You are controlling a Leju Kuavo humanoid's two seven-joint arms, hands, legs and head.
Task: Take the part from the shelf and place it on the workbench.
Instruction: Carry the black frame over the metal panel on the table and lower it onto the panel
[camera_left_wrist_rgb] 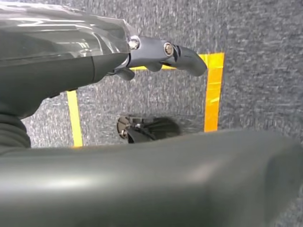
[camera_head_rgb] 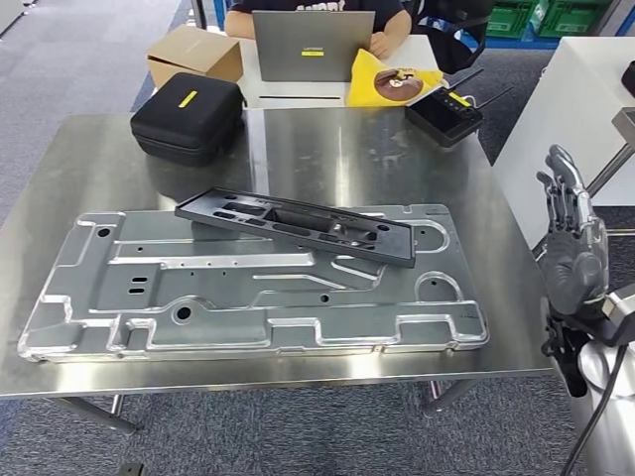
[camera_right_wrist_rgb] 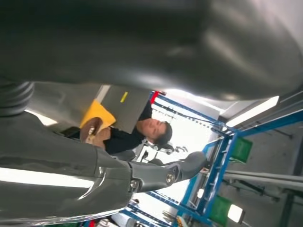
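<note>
A long black plastic part (camera_head_rgb: 296,224) lies on a large stamped grey metal panel (camera_head_rgb: 150,297), which rests flat on the steel workbench (camera_head_rgb: 359,149). My right hand (camera_head_rgb: 571,238) is raised beside the bench's right edge, fingers up and apart, holding nothing and well clear of the part. In the right wrist view the right hand (camera_right_wrist_rgb: 107,179) has its fingers stretched out with nothing in them. My left hand (camera_left_wrist_rgb: 107,61) hangs over the carpet with fingers extended and nothing held.
At the back of the bench sit a black zip case (camera_head_rgb: 188,117) and a black handset with antennas (camera_head_rgb: 445,114). Behind it a person works at a laptop (camera_head_rgb: 313,45) beside a cardboard box (camera_head_rgb: 196,55). A white table (camera_head_rgb: 576,109) stands at the right.
</note>
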